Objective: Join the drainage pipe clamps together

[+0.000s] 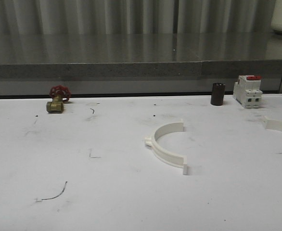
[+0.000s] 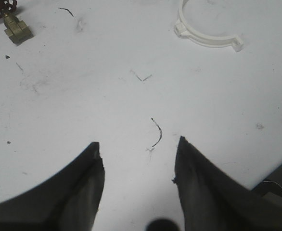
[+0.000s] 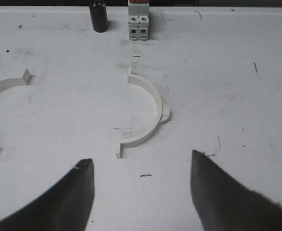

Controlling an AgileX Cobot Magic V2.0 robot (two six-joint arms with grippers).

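While both half-rings are lying apart on the white worktop (image 1: 107, 192), the front view is showing one clamp half (image 1: 167, 147) near the middle, a white curved band with flat tabs at its ends and a small lug on its outer curve, its open side facing right. A second clamp half (image 1: 279, 126) is peeking in at the right edge, well apart from the first. Behind them are sitting a brass valve with a red handwheel (image 1: 57, 99) on the left, a dark cylinder (image 1: 218, 94) and a white breaker with a red top (image 1: 247, 90) on the right; nothing is lying between the two halves.

From the left wrist, the left gripper (image 2: 138, 161) is hanging over bare worktop with jaws about half open and holding nothing, the first half and the valve lying far ahead.

From the right wrist, the right gripper (image 3: 141, 180) is more than half open and empty, just short of the second half, whose whole arc is showing here, with the first half beside it.
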